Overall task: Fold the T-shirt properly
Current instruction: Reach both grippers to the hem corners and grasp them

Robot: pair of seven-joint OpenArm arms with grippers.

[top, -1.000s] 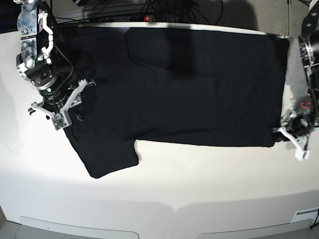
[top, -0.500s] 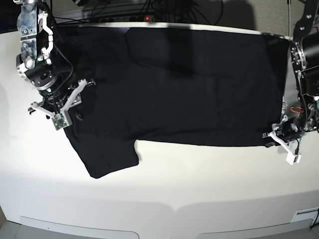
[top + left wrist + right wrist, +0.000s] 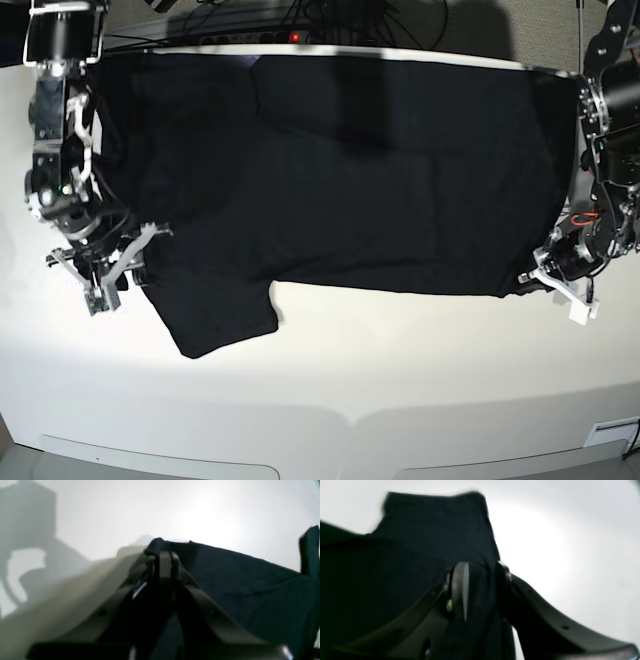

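Base view: T-shirt [image 3: 340, 170] on table [image 3: 400, 380]

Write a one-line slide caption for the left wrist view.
Left gripper shut on a corner of the black T-shirt on the white table.

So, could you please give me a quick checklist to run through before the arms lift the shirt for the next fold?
1. Left end effector shut on the T-shirt corner: ok.
2. Right end effector closed on cloth: not ok; no fabric sits between its fingers, which stand apart.
3. Shirt lying flat on the table: ok.
4. Near sleeve spread out: ok.
5. Far edge by the cables: ok.
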